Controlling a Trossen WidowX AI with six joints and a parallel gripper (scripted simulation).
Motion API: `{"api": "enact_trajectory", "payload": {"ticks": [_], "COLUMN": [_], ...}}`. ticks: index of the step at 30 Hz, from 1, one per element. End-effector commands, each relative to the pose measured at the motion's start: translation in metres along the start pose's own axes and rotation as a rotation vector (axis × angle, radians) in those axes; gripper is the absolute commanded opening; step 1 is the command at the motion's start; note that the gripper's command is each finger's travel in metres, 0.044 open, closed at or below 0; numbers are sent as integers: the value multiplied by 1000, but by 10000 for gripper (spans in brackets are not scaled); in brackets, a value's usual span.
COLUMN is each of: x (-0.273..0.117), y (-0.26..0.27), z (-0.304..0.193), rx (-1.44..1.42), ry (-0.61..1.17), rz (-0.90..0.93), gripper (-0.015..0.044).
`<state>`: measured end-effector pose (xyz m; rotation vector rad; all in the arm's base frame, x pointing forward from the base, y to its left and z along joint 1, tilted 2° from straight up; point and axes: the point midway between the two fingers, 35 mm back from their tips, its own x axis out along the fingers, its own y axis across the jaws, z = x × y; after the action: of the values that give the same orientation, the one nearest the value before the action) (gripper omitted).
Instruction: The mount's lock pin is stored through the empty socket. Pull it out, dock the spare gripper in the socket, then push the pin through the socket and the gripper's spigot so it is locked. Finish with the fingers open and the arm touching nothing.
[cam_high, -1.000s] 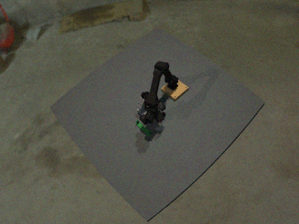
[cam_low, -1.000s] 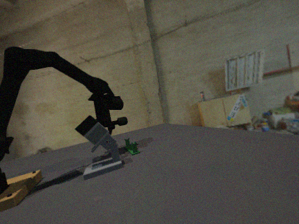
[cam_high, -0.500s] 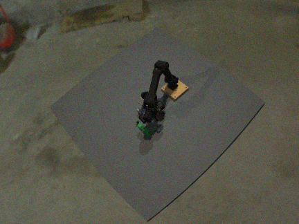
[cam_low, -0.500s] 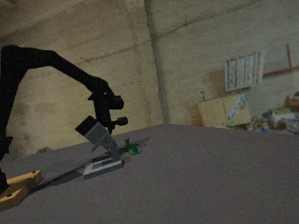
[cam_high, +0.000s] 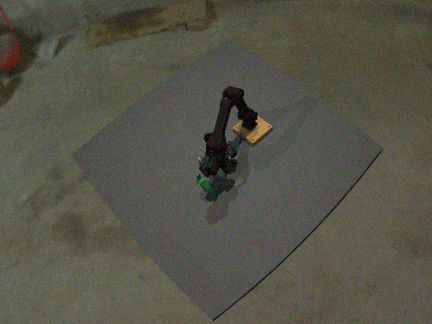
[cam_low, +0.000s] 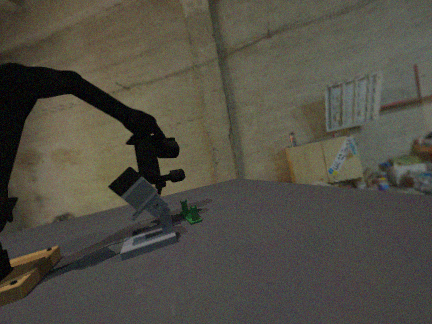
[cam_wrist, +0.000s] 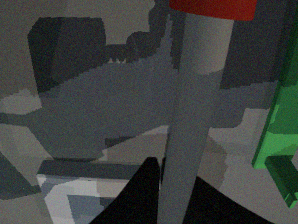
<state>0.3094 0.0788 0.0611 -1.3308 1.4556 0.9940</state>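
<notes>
My gripper (cam_low: 159, 191) (cam_wrist: 158, 167) is shut on the lock pin (cam_wrist: 199, 90), a grey shaft with a red head (cam_wrist: 214, 7). The head shows at the top of the wrist view; the other end runs out at the bottom. The grey mount (cam_low: 167, 222) (cam_wrist: 90, 170) has a flat base and a tilted, dark-topped block, behind which my fingers show in the exterior view. My arm hides most of it in the top view. The green pronged piece (cam_high: 207, 185) (cam_low: 191, 218) (cam_wrist: 284, 122), apparently the spare gripper, lies beside the mount. Whether the pin touches anything is hidden.
The arm's wooden base board (cam_high: 261, 131) (cam_low: 39, 265) is behind the mount, on the grey mat (cam_high: 280, 200) (cam_low: 280, 250). The arm arches over from there. Its shadows darken the mat near the mount and the green piece.
</notes>
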Motion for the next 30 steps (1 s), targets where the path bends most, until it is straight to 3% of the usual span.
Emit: {"api": "enact_trajectory", "payload": {"ticks": [1, 30], "x": [0, 5], "y": [-2, -1], "z": [-3, -20], "rx": [-3, -5], "ry": [1, 1], "rz": [-2, 7], "gripper": [0, 0]}}
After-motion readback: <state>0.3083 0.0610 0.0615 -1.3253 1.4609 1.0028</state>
